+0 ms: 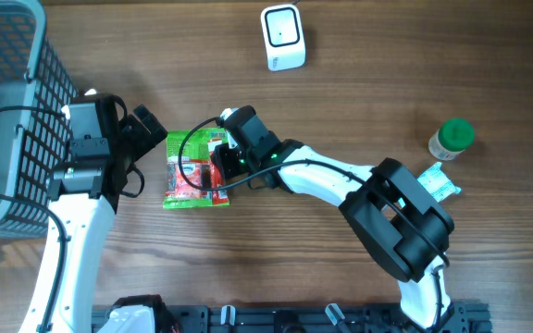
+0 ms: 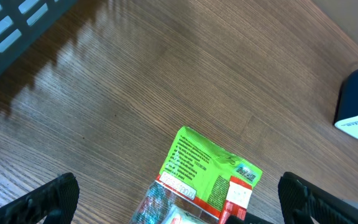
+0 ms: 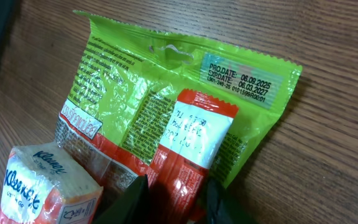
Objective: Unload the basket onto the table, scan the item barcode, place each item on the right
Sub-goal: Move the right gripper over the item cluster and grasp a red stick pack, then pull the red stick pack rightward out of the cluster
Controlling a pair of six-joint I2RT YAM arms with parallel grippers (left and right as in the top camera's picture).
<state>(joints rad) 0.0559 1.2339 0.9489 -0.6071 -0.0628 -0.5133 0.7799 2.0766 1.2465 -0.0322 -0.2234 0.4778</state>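
The packet (image 1: 192, 166) is lying flat on the tabletop (image 1: 387, 55), a little left of centre, roughly midway between the far and near edges. Its green printed back is facing up, with the hang-hole end and the date stamp pointing toward the far edge. A red-and-white sachet (image 3: 194, 134) is resting on the packet's right half; whether it is attached or loose cannot be told. A tissue pack (image 3: 42, 180) is sitting on the packet's near end, beside the sachet.

The right gripper (image 3: 176, 199) is reaching over the packet from the right-hand side, its jaws standing narrow with one finger on each side of the sachet's middle. Whether the fingers are actually pinching the sachet cannot be told.

The left gripper (image 1: 146, 153) is hovering just beside the packet's left edge, jaws spread wide and holding nothing.

The scanner (image 1: 282, 37), a white box, is standing near the far edge around its middle, well apart from the packet. The basket (image 1: 7, 120) is occupying the far left corner, behind the left arm. A green-lidded jar (image 1: 452, 139) is standing near the right edge.
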